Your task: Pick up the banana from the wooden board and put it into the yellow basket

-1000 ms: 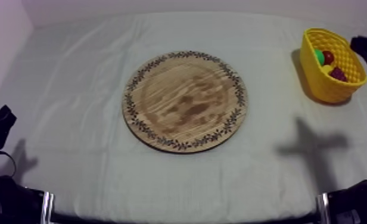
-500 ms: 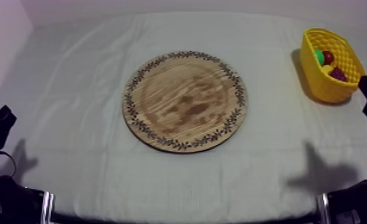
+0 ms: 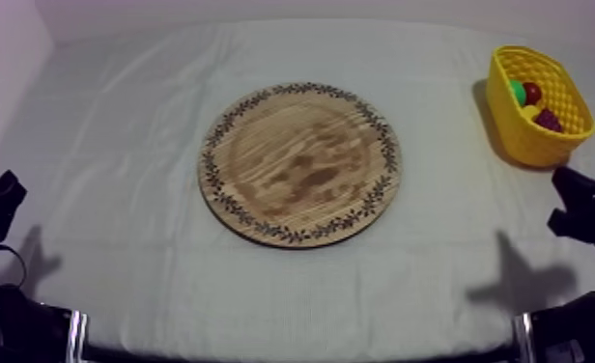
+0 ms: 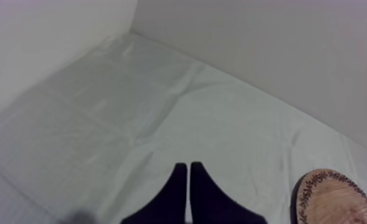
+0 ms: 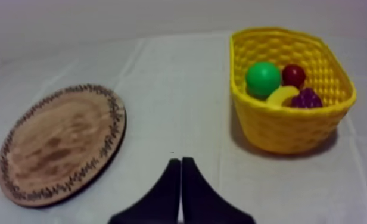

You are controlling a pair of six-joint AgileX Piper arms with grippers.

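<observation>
The round wooden board (image 3: 299, 164) lies bare in the middle of the table. At the far right stands the yellow basket (image 3: 526, 140), and the banana (image 5: 283, 95) lies inside it among other fruit. My right gripper (image 3: 564, 183) hangs just in front of the basket, nearer the table's front. Its fingers lie together as a narrow wedge in the right wrist view, so my right gripper (image 5: 180, 162) is shut on nothing. It points between the board (image 5: 61, 143) and the basket (image 5: 293, 128). My left gripper (image 3: 7, 185) hangs above the table at the left edge. It (image 4: 189, 168) is shut too.
Beside the banana the basket holds a green round fruit (image 5: 263, 79), a small red fruit (image 5: 294, 75) and a bunch of grapes (image 5: 307, 99). The board's rim (image 4: 338, 199) shows near my left gripper. Grey-white cloth (image 3: 137, 106) covers the table.
My right arm has come away from the basket's far right side and dropped toward the table's front right. The left arm, board and basket have not moved.
</observation>
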